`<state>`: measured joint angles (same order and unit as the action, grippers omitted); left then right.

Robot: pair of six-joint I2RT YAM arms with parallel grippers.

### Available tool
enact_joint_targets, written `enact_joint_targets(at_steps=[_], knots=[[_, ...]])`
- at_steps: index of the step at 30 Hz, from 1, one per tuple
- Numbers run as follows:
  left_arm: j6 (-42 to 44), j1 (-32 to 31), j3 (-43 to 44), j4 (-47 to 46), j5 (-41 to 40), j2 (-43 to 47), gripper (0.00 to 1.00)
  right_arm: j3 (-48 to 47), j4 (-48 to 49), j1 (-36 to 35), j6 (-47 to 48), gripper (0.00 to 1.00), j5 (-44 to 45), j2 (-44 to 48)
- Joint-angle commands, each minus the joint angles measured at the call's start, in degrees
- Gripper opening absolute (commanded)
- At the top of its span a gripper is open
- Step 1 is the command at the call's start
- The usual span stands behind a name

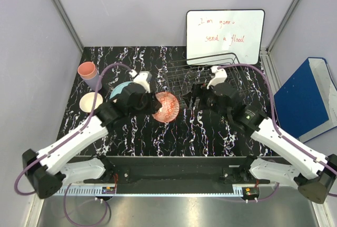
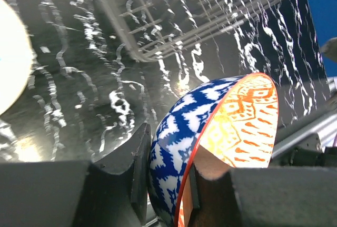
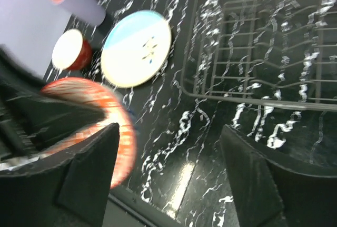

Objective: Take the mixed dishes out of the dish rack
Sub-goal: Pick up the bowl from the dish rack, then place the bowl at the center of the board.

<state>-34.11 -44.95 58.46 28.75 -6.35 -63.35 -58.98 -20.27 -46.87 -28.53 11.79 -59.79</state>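
Pinched at the rim by my left gripper (image 2: pixel 166 185), the small blue-and-white patterned bowl (image 2: pixel 210 127) hangs on edge over the table (image 1: pixel 210 132), clear of the dish rack (image 1: pixel 202 66). I'd level it, lower slowly beside the plate (image 3: pixel 137 48), then release. My right gripper (image 3: pixel 168 153) gapes empty.

white arm links (image 1: pixel 73 144) with black joints (image 1: pixel 108 112), purple cables (image 1: pixel 116 64), chunky black fingers (image 2: pixel 126 161)
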Motion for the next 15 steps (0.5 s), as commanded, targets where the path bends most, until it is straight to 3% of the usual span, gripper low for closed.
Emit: enact_joint_targets(at_steps=[1, 8, 15], knots=[[-3.8, 1.4, -3.1, 2.2, -5.4, 7.4, 0.00, 3.3, 1.8, -0.3, -1.0, 0.87, 7.4, 4.2], [-16.6, 2.0, -16.6, -0.7, -6.5, 10.8, 0.00, 8.3, 4.1, -0.3, -1.7, 0.86, 7.4, 8.3], [-23.6, 2.0, -28.8, -19.0, -1.2, 9.9, 0.00, 11.7, 4.9, -0.4, -2.0, 0.86, 6.2, 11.0]])
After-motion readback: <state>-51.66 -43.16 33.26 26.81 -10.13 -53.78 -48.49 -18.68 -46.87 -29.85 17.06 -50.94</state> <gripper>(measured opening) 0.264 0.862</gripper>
